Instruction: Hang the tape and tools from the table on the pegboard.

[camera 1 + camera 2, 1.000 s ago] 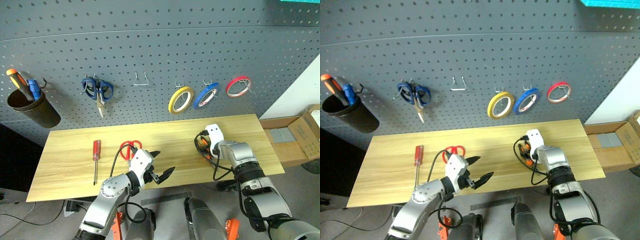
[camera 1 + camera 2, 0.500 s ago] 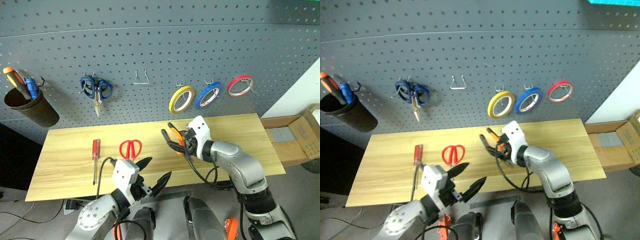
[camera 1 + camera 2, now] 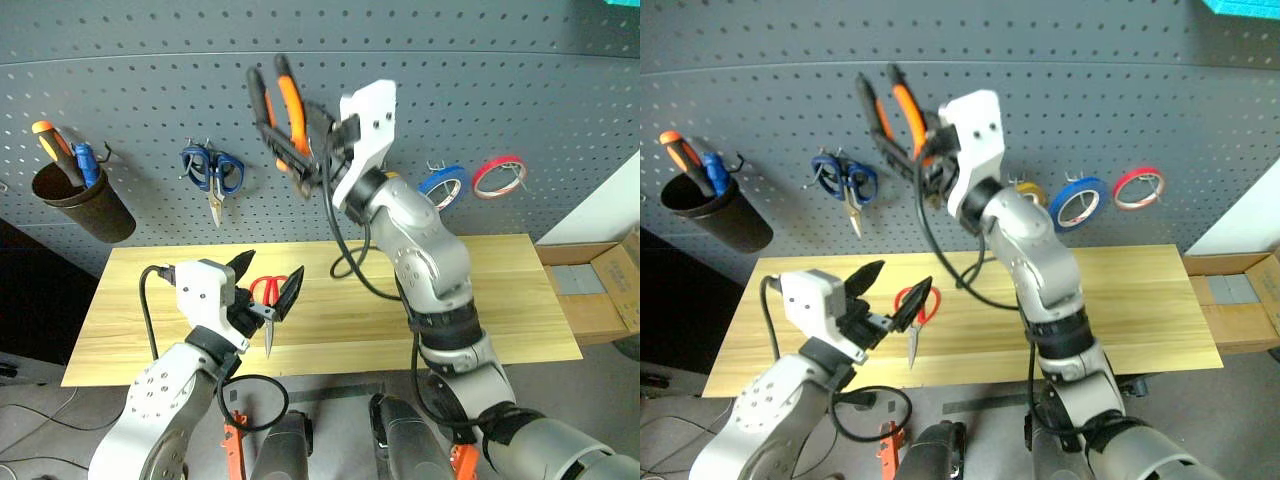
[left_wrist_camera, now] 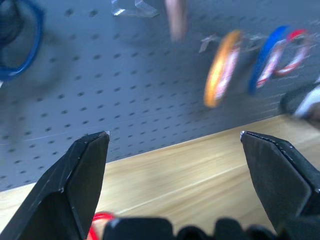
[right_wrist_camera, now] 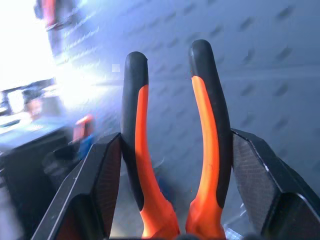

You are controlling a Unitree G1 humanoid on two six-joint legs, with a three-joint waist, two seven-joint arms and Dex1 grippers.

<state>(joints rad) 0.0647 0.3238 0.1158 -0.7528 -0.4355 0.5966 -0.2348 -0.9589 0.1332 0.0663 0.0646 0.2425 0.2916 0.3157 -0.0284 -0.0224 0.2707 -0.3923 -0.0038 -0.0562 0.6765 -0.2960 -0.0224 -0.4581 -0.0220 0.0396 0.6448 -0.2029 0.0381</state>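
Observation:
My right gripper (image 3: 308, 150) is raised in front of the dark grey pegboard (image 3: 500, 80), shut on the orange-and-black pliers (image 3: 282, 110). The pliers' handles point up and away between its fingers (image 5: 102, 185). My left gripper (image 3: 272, 270) hangs open and empty over the wooden table (image 3: 480, 300), pointing at the board. Just beyond it the red-handled scissors (image 3: 265, 290) lie on the table. The blue tape (image 3: 440, 185) hangs on a hook of the board. My left arm covers the table's left part, and the screwdriver is hidden.
A red tape roll (image 3: 498, 175) and a yellow one (image 4: 222, 67) hang beside the blue tape. Blue-handled scissors (image 3: 212, 172) and a dark cup (image 3: 80, 205) with screwdrivers hang at the left. A bare wire hook (image 4: 131, 7) sits on the board. A cardboard box (image 3: 600, 290) stands right of the table.
My right gripper lifted the pliers off the table and swung them up and left to the pegboard. My left gripper rose and turned toward the board. The camera shifted.

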